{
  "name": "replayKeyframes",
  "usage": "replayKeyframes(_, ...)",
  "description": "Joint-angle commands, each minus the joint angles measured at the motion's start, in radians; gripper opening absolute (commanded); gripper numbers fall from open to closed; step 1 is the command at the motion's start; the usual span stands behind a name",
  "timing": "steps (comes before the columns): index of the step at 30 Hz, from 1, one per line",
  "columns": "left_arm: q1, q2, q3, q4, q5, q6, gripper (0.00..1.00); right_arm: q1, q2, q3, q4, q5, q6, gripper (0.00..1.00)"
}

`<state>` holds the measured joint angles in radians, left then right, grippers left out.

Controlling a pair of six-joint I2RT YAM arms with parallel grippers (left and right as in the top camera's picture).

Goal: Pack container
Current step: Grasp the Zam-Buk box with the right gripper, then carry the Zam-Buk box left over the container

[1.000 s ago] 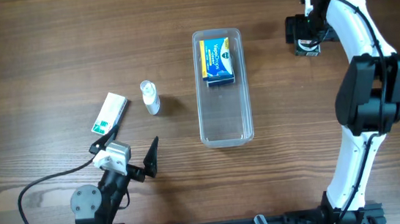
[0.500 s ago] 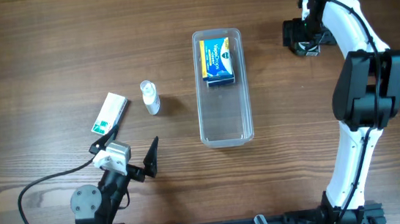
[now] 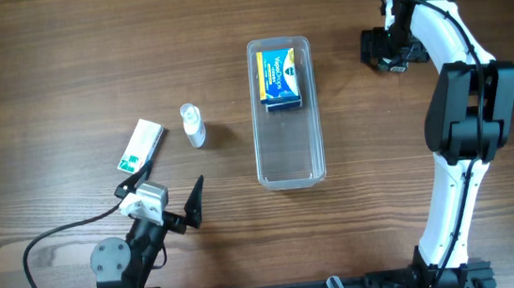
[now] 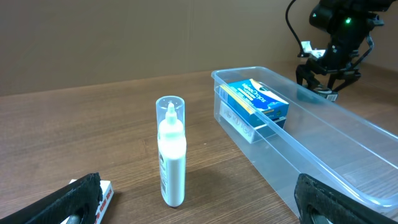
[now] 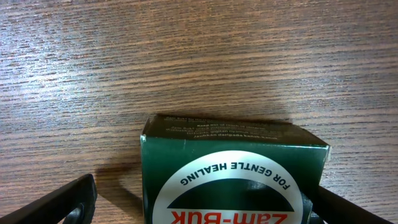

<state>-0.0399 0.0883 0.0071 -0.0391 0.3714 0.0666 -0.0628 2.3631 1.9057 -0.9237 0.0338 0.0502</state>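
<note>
The container (image 3: 290, 171) is a long clear tub at the table's middle; it also shows in the left wrist view (image 4: 348, 155). A blue and yellow box (image 3: 279, 76) lies in its far end, also seen in the left wrist view (image 4: 255, 99). My right gripper (image 3: 382, 47) is far right of the tub. In the right wrist view it (image 5: 205, 208) is open around a dark green Zam-Buk box (image 5: 230, 155), with a gap at the left finger. My left gripper (image 3: 165, 192) is open and empty near the front, its fingers (image 4: 199, 208) spread wide.
A small white bottle with a clear cap (image 3: 194, 124) stands left of the tub, also in the left wrist view (image 4: 171, 155). A white box with green print (image 3: 139, 144) lies further left, its corner showing in the left wrist view (image 4: 102, 190).
My right gripper has shifted slightly to the left at the far right of the table. The left arm and the other objects have not moved.
</note>
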Motion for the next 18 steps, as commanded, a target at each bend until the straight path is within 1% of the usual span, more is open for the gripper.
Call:
replayKeyframes(1,0.006,0.0,-0.002,-0.006,-0.006,0.008,1.0,-0.005,0.019,-0.003,0.005,-0.013,0.056,1.0)
replayKeyframes(4,0.006,0.0,-0.002,-0.006,-0.006,0.008,1.0,-0.004,0.019,-0.003,0.007,-0.013,0.053,0.95)
replayKeyframes(6,0.006,0.0,-0.002,-0.006,-0.006,0.008,1.0,-0.005,0.019,-0.003,0.005,-0.013,0.028,0.88)
replayKeyframes(9,0.006,0.0,-0.002,-0.006,-0.006,0.008,1.0,-0.004,0.019,-0.003,0.004,-0.013,0.028,0.79)
replayKeyframes(10,0.006,0.0,-0.002,-0.006,-0.006,0.008,1.0,-0.004,0.019,-0.003,0.005,-0.013,0.028,0.73)
replayKeyframes(11,0.006,0.0,-0.002,-0.006,-0.006,0.008,1.0,-0.004,0.019,-0.003,0.007,-0.013,0.028,0.64)
replayKeyframes(12,0.006,0.0,-0.002,-0.006,-0.006,0.008,1.0,-0.004,0.019,-0.003,0.008,-0.013,0.028,0.59)
replayKeyframes(13,0.006,0.0,-0.002,-0.006,-0.006,0.008,1.0,-0.004,0.019,-0.003,0.009,-0.013,0.029,0.58)
replayKeyframes(14,0.006,0.0,-0.002,-0.006,-0.006,0.008,1.0,-0.004,0.019,-0.003,0.009,-0.013,0.029,0.61)
replayKeyframes(16,0.006,0.0,-0.002,-0.006,-0.006,0.008,1.0,-0.004,0.019,-0.003,0.01,-0.013,0.032,0.62)
replayKeyframes(18,0.006,0.0,-0.002,-0.006,-0.006,0.008,1.0,-0.004,0.019,-0.003,0.011,-0.013,0.032,0.59)
